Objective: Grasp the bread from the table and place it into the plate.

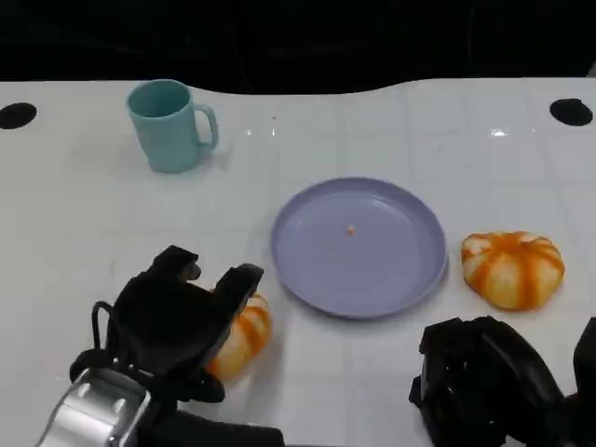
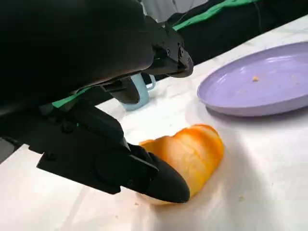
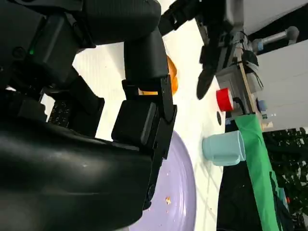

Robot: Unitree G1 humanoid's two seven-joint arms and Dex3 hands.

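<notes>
L hand (image 1: 177, 321): matte black, blocky palm shell w/ rounded edges, thick segmented fingers w/ smooth rounded tips. Thin black cable loops out at the wrist side. Forearm (image 1: 93, 410) behind it is silver metal, cylindrical, w/ a brushed sheen & a dark seam near the cuff. In the left wrist view the shell reads as a glossy black dome; small screws sit on the finger housing (image 2: 179, 52).

R hand (image 1: 489, 382): same black build, bulky angular casing, faint highlights on the plastic edges. In the right wrist view: big rounded black shell, boxy finger segments w/ hard-edged plates, a tiny green light (image 3: 32, 51) on the housing.
</notes>
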